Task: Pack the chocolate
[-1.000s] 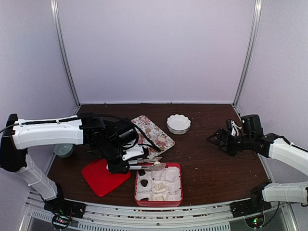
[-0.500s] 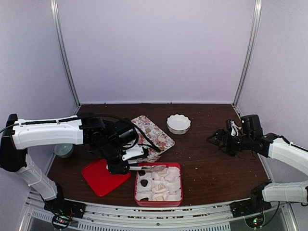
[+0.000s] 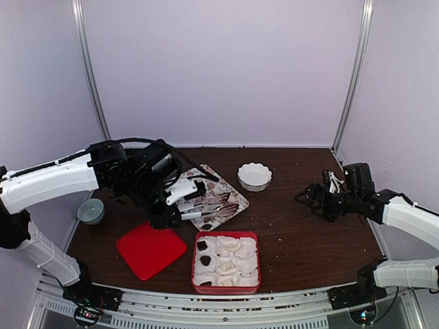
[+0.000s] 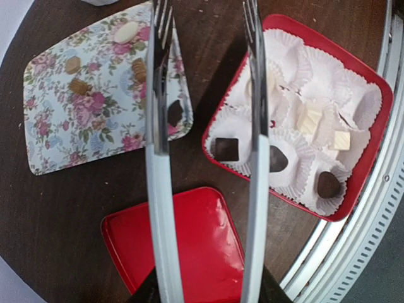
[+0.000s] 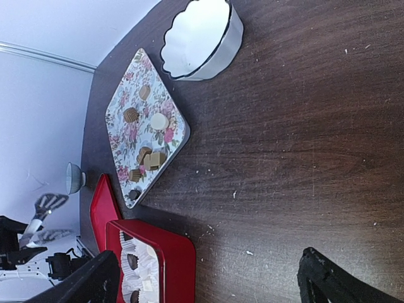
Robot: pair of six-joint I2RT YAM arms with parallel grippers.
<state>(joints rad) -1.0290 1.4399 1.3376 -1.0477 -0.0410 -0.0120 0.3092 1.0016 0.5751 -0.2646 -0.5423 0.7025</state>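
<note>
Tan, pale and dark chocolate (image 4: 79, 86) pieces lie on the flowered tray (image 4: 63, 126) (image 3: 221, 184). More chocolate (image 4: 225, 149) sits in white paper cups inside the red box (image 4: 278, 22) (image 3: 226, 290). My left gripper (image 4: 208, 293) (image 3: 180, 214) is shut on metal tongs (image 4: 158, 158). Their forked tips stand apart with nothing between them, above the tray's near corner and the box's edge. A dark piece (image 4: 175, 112) lies on the tray beside the left tong arm. My right gripper (image 5: 208, 284) (image 3: 305, 197) hangs open at the right, away from both.
A red lid (image 3: 149, 250) (image 4: 126, 252) lies left of the box. A white fluted bowl (image 3: 254, 175) (image 5: 202, 35) stands behind the tray. A small grey bowl (image 3: 90, 210) sits at the table's left edge. Crumbs dot the dark wood.
My left arm has risen and pulled back to the left, carrying the tongs from the box's far edge to over the tray. The right arm has not moved.
</note>
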